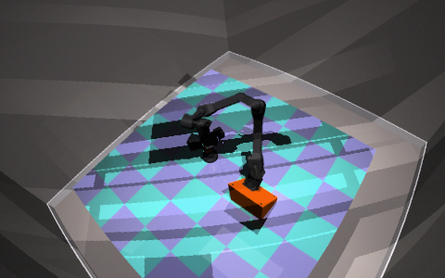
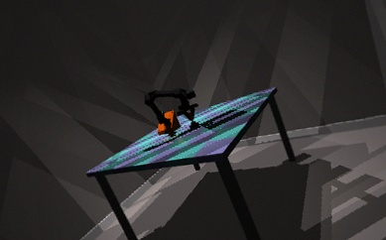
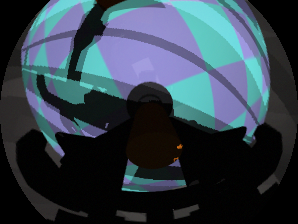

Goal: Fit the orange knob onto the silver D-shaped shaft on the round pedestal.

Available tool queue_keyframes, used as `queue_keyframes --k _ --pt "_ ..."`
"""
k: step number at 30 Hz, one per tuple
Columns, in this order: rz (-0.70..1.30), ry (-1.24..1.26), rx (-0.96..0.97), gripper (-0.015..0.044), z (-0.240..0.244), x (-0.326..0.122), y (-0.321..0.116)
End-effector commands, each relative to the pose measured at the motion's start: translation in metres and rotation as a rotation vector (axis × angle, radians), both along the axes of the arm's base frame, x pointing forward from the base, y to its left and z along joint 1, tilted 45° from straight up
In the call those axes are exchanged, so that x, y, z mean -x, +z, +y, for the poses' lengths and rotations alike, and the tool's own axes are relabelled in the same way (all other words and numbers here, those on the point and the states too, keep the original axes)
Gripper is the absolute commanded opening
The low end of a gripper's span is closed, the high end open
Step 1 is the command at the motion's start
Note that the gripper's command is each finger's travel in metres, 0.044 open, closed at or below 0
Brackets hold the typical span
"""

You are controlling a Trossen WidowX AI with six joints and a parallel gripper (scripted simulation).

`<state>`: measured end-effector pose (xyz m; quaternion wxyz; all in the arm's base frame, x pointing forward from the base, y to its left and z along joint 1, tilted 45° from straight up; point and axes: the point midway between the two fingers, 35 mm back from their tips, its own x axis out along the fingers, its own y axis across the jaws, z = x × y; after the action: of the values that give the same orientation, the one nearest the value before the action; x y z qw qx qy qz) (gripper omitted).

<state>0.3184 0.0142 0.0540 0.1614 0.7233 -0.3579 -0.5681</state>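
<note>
The orange knob (image 1: pixel 209 150) (image 3: pixel 152 150) looks dark brown in shadow, with small orange flecks. My gripper (image 1: pixel 209 147) (image 2: pixel 192 118) (image 3: pixel 150 120) is shut on the knob. The round pedestal (image 1: pixel 210 158) (image 2: pixel 195 126) (image 3: pixel 135 96) is a dark disc on the table. In the top view the knob is right over the pedestal. In the wrist view the knob's far end overlaps the pedestal's near part, where a faint ring shows. The silver shaft, the knob's hole and both flat sides cannot be made out. Whether the knob touches the shaft or pedestal is too dark to tell.
The arm's orange base (image 1: pixel 250 198) (image 2: pixel 167 123) stands on the checkered teal and purple table (image 1: pixel 171 201) (image 2: pixel 207 149). The arm arches from it over to the pedestal. Dark shadows and light stripes cross the table around the pedestal.
</note>
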Motion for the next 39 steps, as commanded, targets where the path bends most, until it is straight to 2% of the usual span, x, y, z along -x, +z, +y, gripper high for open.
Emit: queue_keyframes --k 1,32,39 --pt "0.085 0.09 0.012 0.0 0.001 -0.0011 0.0006" --pt "0.092 0.097 0.013 0.0 0.0011 -0.0009 0.0012" --pt "0.231 0.238 0.033 0.0 0.0011 -0.0012 0.0006"
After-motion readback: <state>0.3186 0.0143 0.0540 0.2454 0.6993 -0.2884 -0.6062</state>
